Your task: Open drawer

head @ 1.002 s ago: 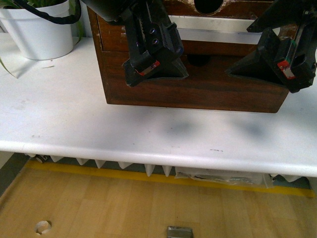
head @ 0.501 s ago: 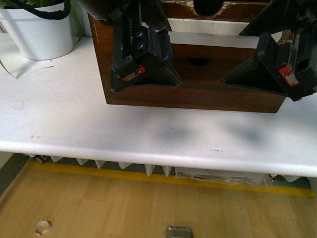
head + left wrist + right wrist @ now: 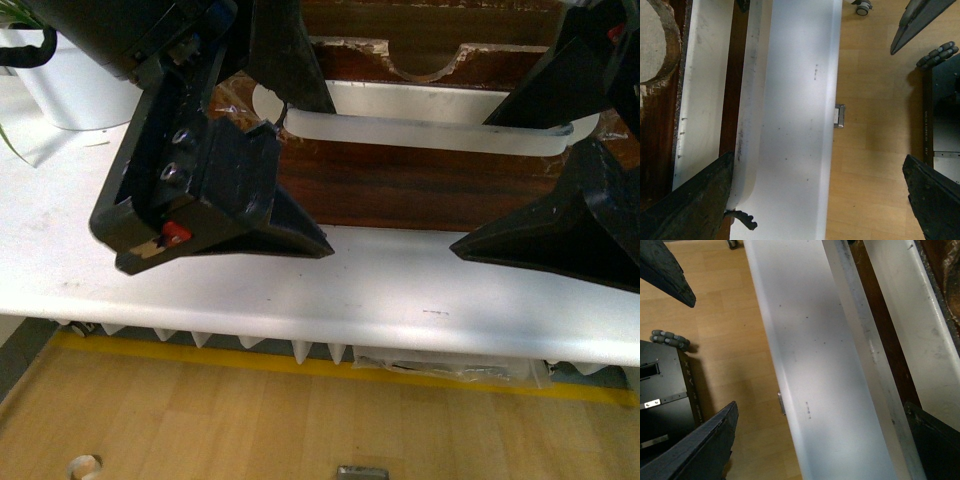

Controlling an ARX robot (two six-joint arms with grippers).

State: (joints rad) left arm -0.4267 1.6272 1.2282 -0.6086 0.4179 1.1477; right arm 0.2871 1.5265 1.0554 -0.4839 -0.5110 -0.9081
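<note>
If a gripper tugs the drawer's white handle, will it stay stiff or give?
The handle looks like thin plastic spanning the drawer front, so it may flex midway. Clear tape seems to hold its end, so a hard pull could peel it.

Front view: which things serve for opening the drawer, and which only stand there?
For the job: drawer, white handle, left gripper, right gripper, both open.
Only standing there: white pot, table.
</note>
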